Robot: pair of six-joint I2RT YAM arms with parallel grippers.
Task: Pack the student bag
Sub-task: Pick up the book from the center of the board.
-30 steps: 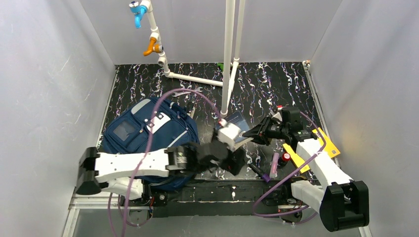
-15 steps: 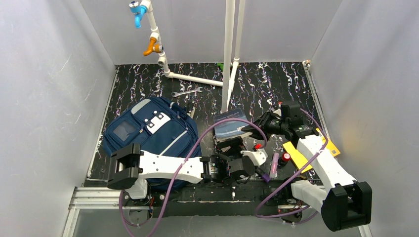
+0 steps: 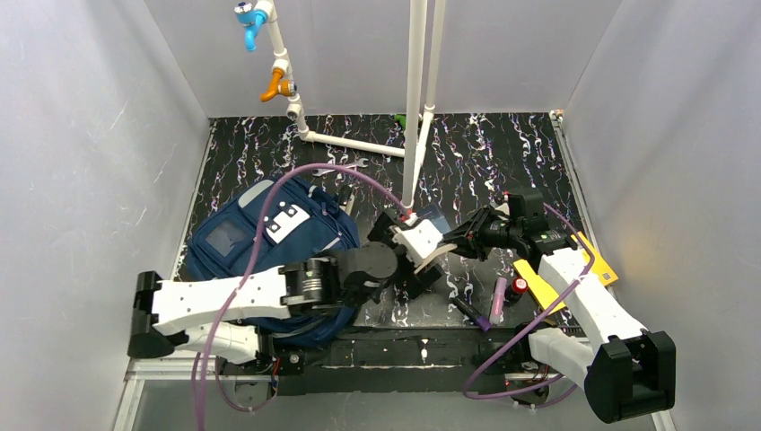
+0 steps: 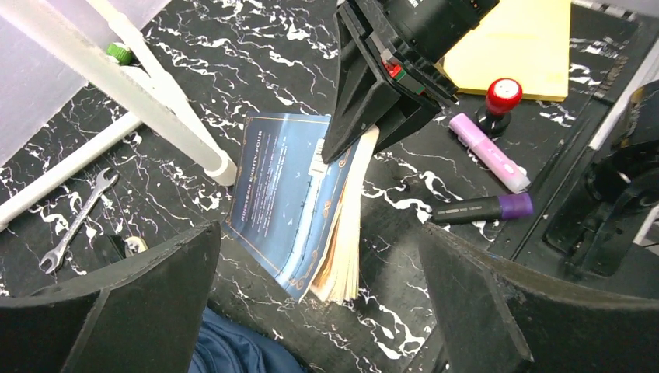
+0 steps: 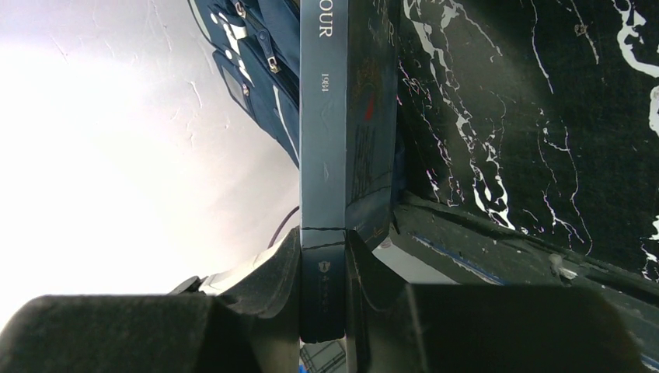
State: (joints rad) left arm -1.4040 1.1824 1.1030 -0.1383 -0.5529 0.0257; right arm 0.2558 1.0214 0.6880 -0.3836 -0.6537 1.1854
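Observation:
The navy student bag (image 3: 269,242) lies at the left of the table; it also shows in the right wrist view (image 5: 249,54) and as blue fabric in the left wrist view (image 4: 233,353). A blue paperback book (image 4: 295,194) sits tilted to the right of the bag, mostly hidden under my left wrist in the top view (image 3: 437,215). My right gripper (image 3: 467,241) is shut on the book's spine (image 5: 323,155), jaws pinching it (image 5: 322,249). My left gripper (image 4: 319,311) is open and empty, hovering above the book's near end (image 3: 408,265).
White pipes (image 3: 415,99) stand just behind the book. A spanner (image 4: 78,221) lies by them. A pink highlighter (image 4: 488,152), a red stamp (image 4: 501,95), a purple-capped marker (image 4: 482,208) and a yellow folder (image 4: 521,47) lie to the right.
My left arm dropped toward the front edge, then swung back up over the book. My right gripper has stayed shut on the book, almost in place.

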